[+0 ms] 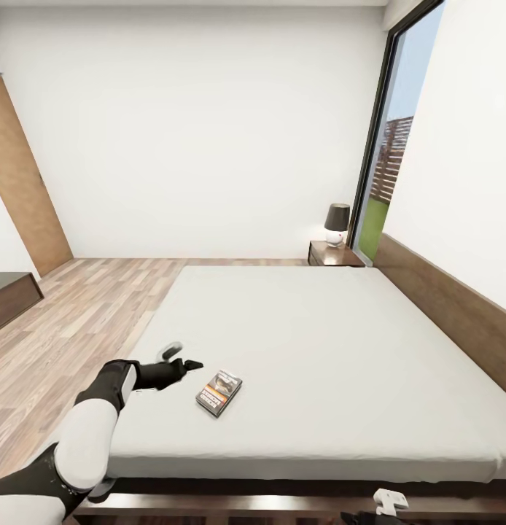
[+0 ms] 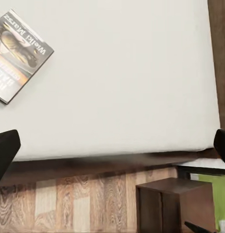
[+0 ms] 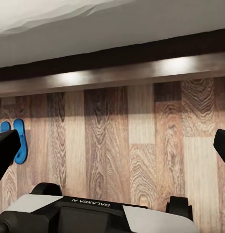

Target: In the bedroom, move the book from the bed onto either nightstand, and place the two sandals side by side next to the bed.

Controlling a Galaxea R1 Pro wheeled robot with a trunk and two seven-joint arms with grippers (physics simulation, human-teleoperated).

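Observation:
The book (image 1: 219, 392) lies flat on the light-grey mattress of the bed (image 1: 333, 343), near its front left corner. My left gripper (image 1: 184, 356) hovers just left of the book, open and empty. In the left wrist view the book (image 2: 20, 56) sits off to one side of the gripper (image 2: 112, 145), whose fingers are spread wide. A nightstand (image 1: 335, 254) stands at the bed's far corner and another appears in the left wrist view. The right gripper (image 3: 112, 150) hangs open over the floor by the bed frame (image 3: 117, 73). Two blue sandals (image 3: 17, 138) lie together on the planks.
A dark-shaded lamp (image 1: 337, 222) stands on the nightstand. A tall window (image 1: 388, 160) stands in the far right corner, past the headboard (image 1: 457, 306). A wooden door (image 1: 20, 182) and a low dark cabinet (image 1: 9, 295) are at the left. My base (image 3: 93, 213) is on the floor.

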